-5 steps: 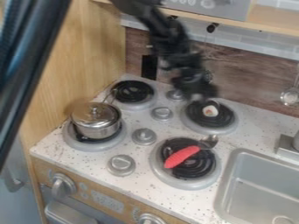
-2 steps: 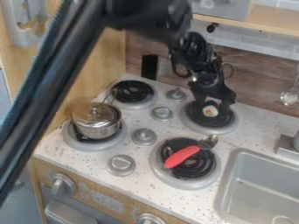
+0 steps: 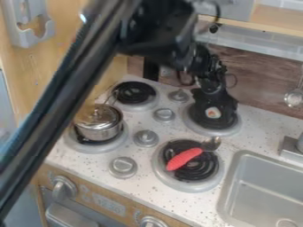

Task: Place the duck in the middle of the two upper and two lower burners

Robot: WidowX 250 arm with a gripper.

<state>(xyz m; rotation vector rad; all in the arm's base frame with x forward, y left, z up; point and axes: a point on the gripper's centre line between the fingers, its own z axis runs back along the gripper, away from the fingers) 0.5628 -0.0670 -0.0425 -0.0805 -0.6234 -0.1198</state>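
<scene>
The black gripper hangs low over the upper right burner, dark against its black coil. A small white thing with an orange spot is at the gripper's lower end, over this burner; whether they touch is unclear. Nothing in view can be made out clearly as a duck. The upper left burner is bare. On the lower left burner stands a silver lidded pot. A spoon with a red handle lies across the lower right burner.
Grey knobs stand between the burners. A grey sink with a faucet base is at the right. The wooden backsplash rises behind the stove, and the black arm crosses the left side.
Over the last second the gripper has come down and somewhat right onto the upper right burner, most recently only slightly lower. The arm's long link has swung rightward. The white thing has barely moved.
</scene>
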